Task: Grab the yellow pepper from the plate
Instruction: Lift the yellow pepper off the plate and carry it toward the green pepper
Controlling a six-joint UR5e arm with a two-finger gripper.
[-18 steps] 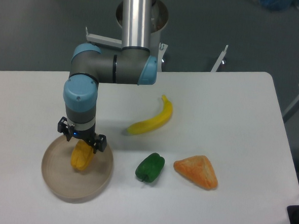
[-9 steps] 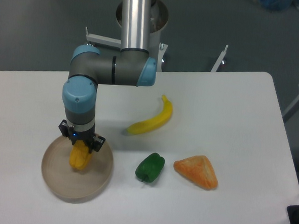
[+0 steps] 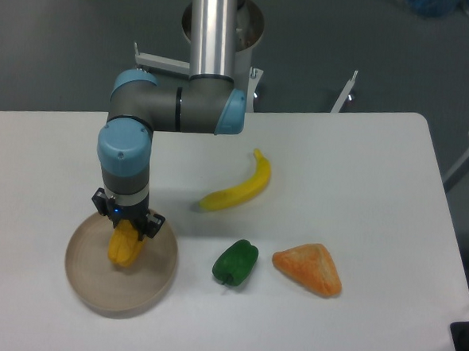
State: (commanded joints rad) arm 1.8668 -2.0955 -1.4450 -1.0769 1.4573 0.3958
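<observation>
Gripper (image 3: 127,231) pointing straight down over plate (image 3: 92,282), fingers either side of yellow pepper's (image 3: 125,248) upper end; appears closed on it, contact hidden by wrist, grip not confirmed. Yellow pepper within plate bounds, left of centre; lifted or resting: cannot tell. Plate on white table (image 3: 362,167), front-left. Green pepper (image 3: 235,263) right of plate, orange wedge (image 3: 308,268) beyond it, banana (image 3: 238,188) behind both.

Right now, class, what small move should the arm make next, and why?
Probably a short straight lift. The gripper sits at the top of the yellow pepper, which looks to rest on the plate; whether the grip is closed cannot be seen.
</observation>
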